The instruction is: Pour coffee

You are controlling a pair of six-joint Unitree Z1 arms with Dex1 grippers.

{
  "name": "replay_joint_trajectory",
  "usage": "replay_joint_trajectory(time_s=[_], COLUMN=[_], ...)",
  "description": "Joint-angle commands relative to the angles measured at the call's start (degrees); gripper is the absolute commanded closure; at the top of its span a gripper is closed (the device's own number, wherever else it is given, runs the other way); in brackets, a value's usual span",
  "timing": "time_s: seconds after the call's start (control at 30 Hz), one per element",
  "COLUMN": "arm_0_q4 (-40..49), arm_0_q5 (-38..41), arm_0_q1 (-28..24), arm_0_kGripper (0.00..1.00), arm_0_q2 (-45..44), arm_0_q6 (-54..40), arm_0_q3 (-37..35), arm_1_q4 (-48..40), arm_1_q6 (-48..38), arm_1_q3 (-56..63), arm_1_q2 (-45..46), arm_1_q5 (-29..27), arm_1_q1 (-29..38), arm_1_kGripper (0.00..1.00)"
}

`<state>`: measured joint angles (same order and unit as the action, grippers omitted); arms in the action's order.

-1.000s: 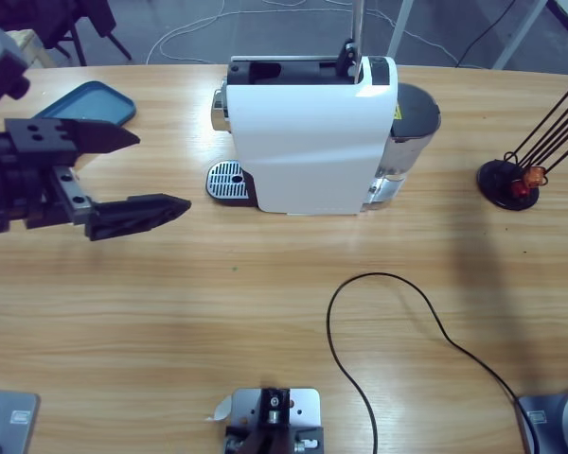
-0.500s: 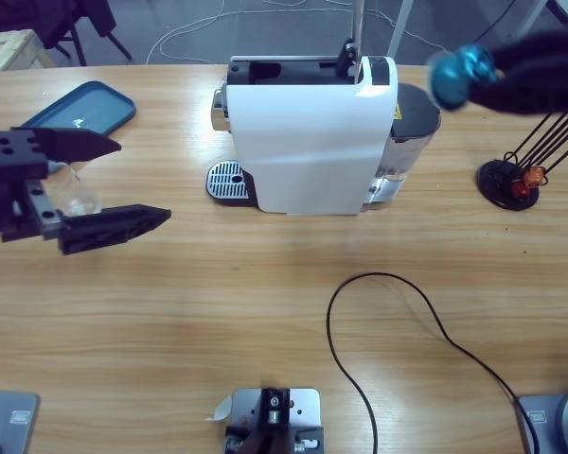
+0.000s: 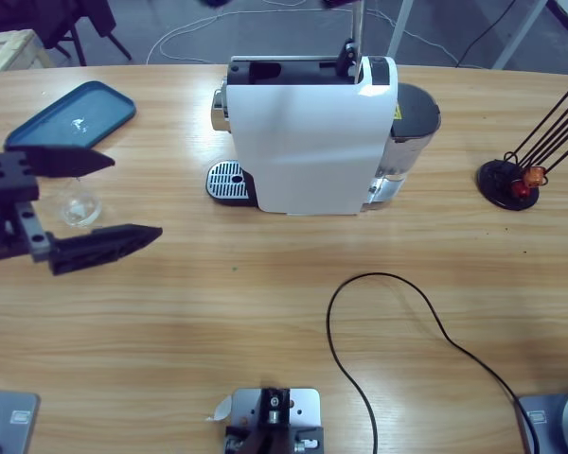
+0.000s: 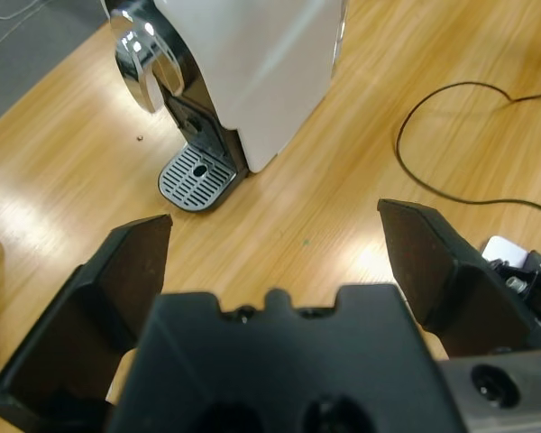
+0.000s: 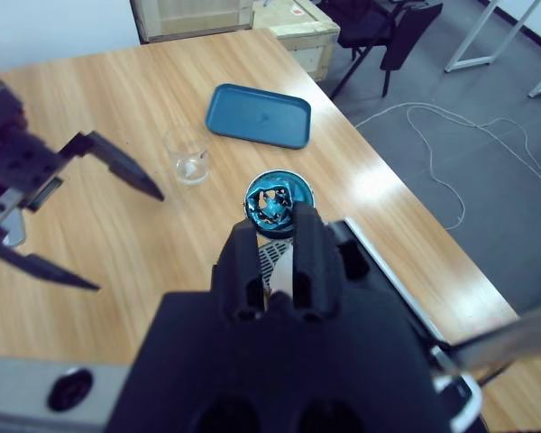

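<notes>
The white coffee machine (image 3: 312, 132) stands at the table's far middle, its round drip tray (image 3: 227, 180) on its left side. An empty clear glass (image 3: 79, 203) sits on the wood at the left. My left gripper (image 3: 137, 196) is open there, its jaws empty above the table, with the glass not between them. In the left wrist view the open left gripper (image 4: 270, 221) faces the drip tray (image 4: 197, 176). My right gripper (image 5: 278, 221) is shut on a blue capsule (image 5: 270, 194), high above the machine, and does not show in the high view.
A blue tray (image 3: 71, 113) lies at the far left. A black capsule rack (image 3: 511, 180) with thin rods stands at the right. A black cable (image 3: 407, 322) loops across the near right of the table. The right wrist view also shows the glass (image 5: 187, 155) and the blue tray (image 5: 259, 115).
My left gripper has drawn back to the left, uncovering the glass. The right arm with the blue capsule crossed the upper right of the high view and has left it.
</notes>
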<state>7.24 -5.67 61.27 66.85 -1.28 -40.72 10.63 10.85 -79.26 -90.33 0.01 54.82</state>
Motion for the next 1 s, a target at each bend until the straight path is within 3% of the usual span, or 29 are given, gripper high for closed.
replay_joint_trajectory(time_s=[0.03,1.0], arm_0_q4=[0.69,-0.65], arm_0_q5=[-1.01,-1.10], arm_0_q1=[0.52,0.52], arm_0_kGripper=[0.000,0.000], arm_0_q2=[-1.37,0.50], arm_0_q6=[0.49,1.02], arm_0_q3=[3.63,4.68], arm_1_q4=[-1.23,-6.77], arm_1_q6=[0.04,-4.90], arm_1_q3=[0.18,5.28], arm_1_q2=[-5.98,-12.49], arm_1_q5=[-3.02,-5.52], arm_1_q1=[-4.02,-5.69], arm_1_kGripper=[1.000,1.000])
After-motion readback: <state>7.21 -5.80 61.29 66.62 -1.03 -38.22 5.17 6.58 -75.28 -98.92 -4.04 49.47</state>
